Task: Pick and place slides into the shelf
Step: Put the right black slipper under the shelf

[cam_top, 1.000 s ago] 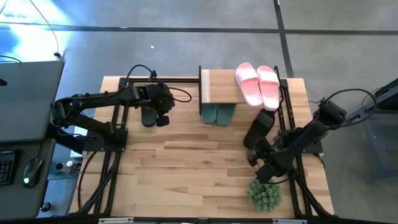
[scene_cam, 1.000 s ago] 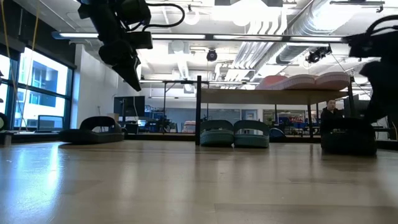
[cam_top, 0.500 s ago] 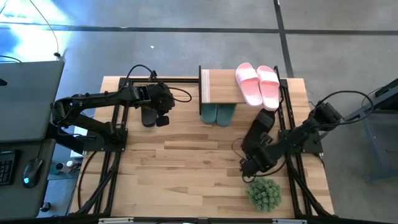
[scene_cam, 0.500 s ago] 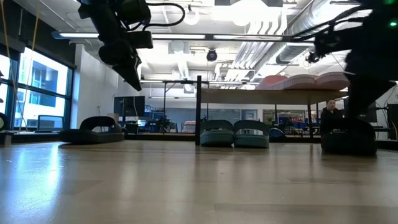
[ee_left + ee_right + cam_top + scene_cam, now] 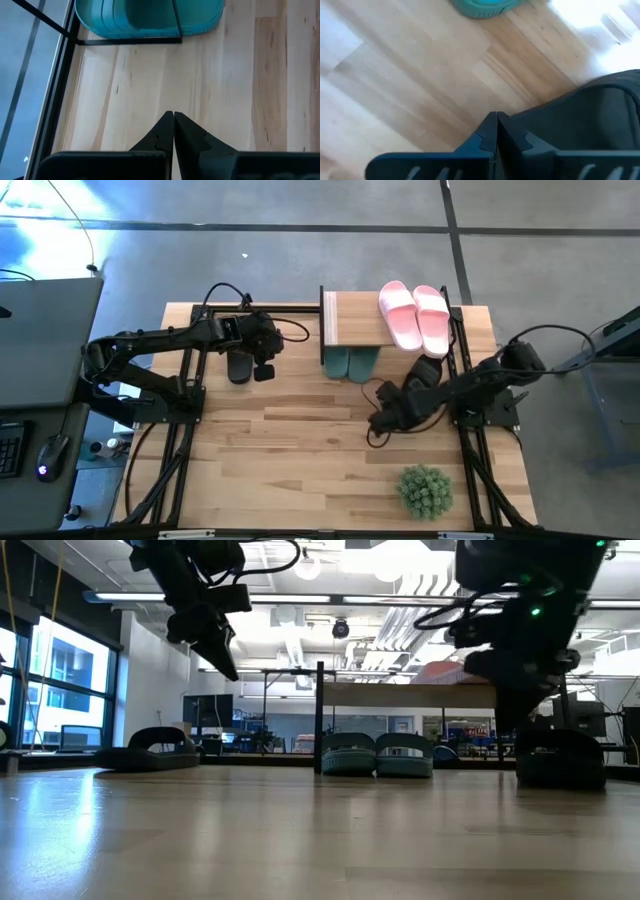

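A: What does your shelf (image 5: 355,320) hold?

B: You have the pale pink slides (image 5: 414,316) lying side by side on its light wooden top board, soles smooth and rounded. Under the board, inside the black metal frame, your dark green pair (image 5: 351,363) sits on the table (image 5: 300,440), heels poking out.

A: And the black ones?

B: One black slide (image 5: 239,366) lies on the table left of the shelf, beneath your left arm. The other black slide (image 5: 428,372) lies in front of the shelf's right end, just beside your right claw (image 5: 378,423).

A: The claws?

B: Your left claw (image 5: 173,131) hangs above bare wood with its fingers pressed together, holding nothing. Your right claw is also fully closed and empty. A spiky round plant (image 5: 426,491) stands near the table's front edge.
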Action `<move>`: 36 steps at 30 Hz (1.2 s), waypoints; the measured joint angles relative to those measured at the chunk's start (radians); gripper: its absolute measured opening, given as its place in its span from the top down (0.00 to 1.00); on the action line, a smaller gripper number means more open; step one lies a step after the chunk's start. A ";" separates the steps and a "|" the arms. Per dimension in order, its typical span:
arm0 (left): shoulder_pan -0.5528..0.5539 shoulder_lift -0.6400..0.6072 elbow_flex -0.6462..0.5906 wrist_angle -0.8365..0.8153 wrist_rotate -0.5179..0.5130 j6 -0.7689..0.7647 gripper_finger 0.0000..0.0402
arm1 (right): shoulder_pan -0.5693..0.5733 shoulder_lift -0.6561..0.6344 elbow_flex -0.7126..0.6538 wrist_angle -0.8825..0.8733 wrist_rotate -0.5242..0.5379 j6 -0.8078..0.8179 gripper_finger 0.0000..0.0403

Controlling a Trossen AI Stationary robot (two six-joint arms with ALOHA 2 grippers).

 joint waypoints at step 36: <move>0.000 0.000 0.000 0.015 0.000 0.064 0.99 | 0.044 0.186 0.000 -0.138 -0.181 0.376 1.00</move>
